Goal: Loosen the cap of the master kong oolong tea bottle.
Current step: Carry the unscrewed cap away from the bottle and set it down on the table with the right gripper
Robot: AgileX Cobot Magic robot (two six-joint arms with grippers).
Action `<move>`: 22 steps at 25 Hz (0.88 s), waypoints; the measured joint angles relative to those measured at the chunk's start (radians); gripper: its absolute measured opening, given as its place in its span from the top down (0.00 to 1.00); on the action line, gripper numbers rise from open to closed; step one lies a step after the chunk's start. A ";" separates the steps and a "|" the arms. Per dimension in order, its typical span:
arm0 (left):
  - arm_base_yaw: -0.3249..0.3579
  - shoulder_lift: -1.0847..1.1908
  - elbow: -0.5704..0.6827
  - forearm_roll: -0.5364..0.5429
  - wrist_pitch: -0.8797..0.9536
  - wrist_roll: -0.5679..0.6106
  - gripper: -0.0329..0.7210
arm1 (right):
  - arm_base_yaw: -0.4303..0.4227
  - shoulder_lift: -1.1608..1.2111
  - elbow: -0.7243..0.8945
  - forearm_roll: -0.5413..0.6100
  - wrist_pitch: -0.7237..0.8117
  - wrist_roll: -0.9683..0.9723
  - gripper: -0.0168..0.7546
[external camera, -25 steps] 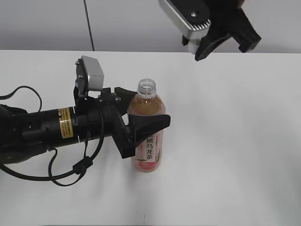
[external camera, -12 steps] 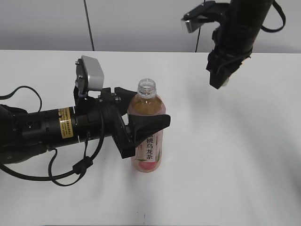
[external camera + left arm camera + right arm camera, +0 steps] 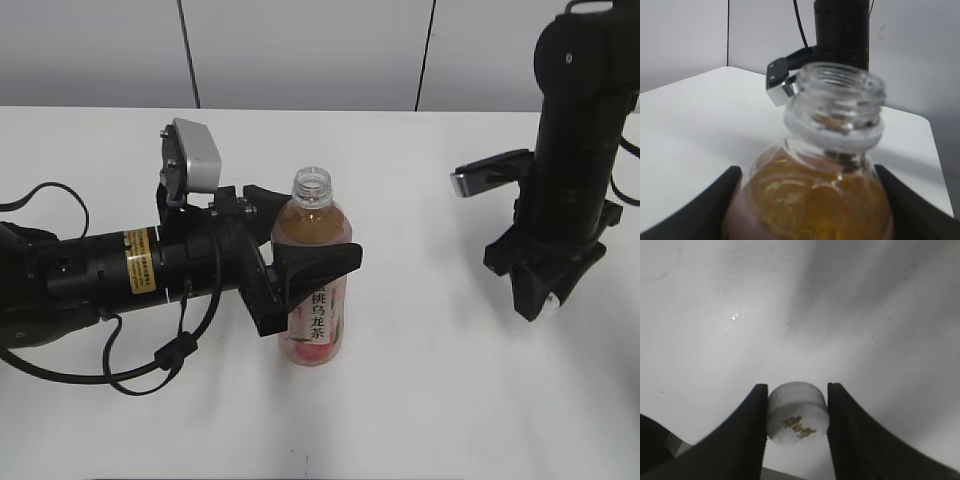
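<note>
My right gripper (image 3: 796, 420) clamps the cap (image 3: 797, 412) above the white table (image 3: 450, 400); my left gripper (image 3: 300, 265) clasps the open bottle (image 3: 312, 290) at nine o'clock.

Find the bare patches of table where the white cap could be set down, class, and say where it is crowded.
Bare table lies between the bottle and the right hand, which grips the cap; the front strip and the far stretch behind the bottle are also free. It is crowded on the left, where the left hand clamps the bottle.
</note>
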 joint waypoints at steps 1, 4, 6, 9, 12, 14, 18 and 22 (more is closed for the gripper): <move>0.000 0.000 0.000 0.000 0.000 0.000 0.34 | 0.000 0.000 0.034 0.000 -0.032 0.010 0.62; 0.000 0.000 0.000 0.000 0.000 0.000 0.34 | 0.000 0.000 0.113 0.000 -0.150 0.054 0.62; 0.000 0.000 0.000 0.000 0.000 0.000 0.34 | 0.000 0.000 0.140 0.000 -0.216 0.071 0.62; 0.000 0.000 0.000 0.000 0.000 0.000 0.34 | 0.000 0.000 0.148 0.001 -0.262 0.084 0.62; 0.000 0.000 0.000 0.000 0.000 0.000 0.34 | 0.000 0.000 0.148 0.002 -0.273 0.084 0.58; 0.000 0.000 0.000 0.000 0.000 0.000 0.34 | 0.000 0.000 0.148 0.005 -0.273 0.084 0.45; 0.000 0.000 0.000 0.000 0.000 0.000 0.34 | 0.000 0.000 0.147 0.011 -0.260 0.098 0.19; 0.000 0.000 0.000 0.001 0.000 0.000 0.34 | 0.000 -0.030 0.146 0.018 -0.214 0.121 0.25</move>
